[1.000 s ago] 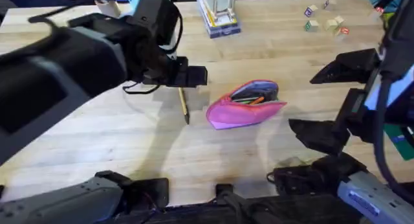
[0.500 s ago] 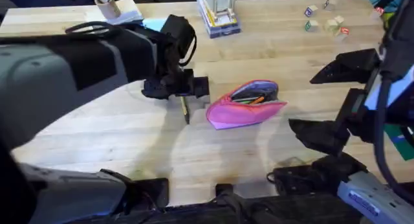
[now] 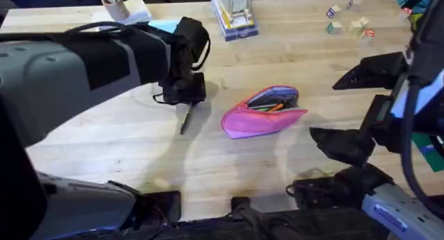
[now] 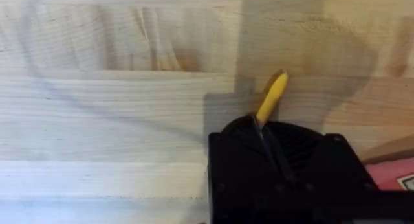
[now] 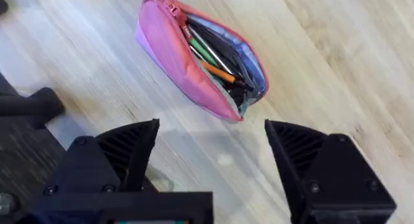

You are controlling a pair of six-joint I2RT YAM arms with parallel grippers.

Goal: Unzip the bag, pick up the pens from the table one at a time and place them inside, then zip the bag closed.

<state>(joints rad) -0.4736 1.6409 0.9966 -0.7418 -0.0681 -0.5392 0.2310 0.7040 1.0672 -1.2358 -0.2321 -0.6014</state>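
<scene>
Bag is lying unzipped at centre frame on the bench, pens inside. I'm now closing my left claw on the yellow pen, which is tilting off its earlier line; right claw is idling wide.

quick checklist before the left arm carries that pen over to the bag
1. Left pincer shut on the yellow pen: ok.
2. Grip centred on the pen: ok, held near the middle, the pen is tilted.
3. Pen lifted off the table: cannot tell.
4. Pink bag unzipped, mouth open: ok, pens already inside.
5. Right pincer open and apart from the bag: ok.
</scene>
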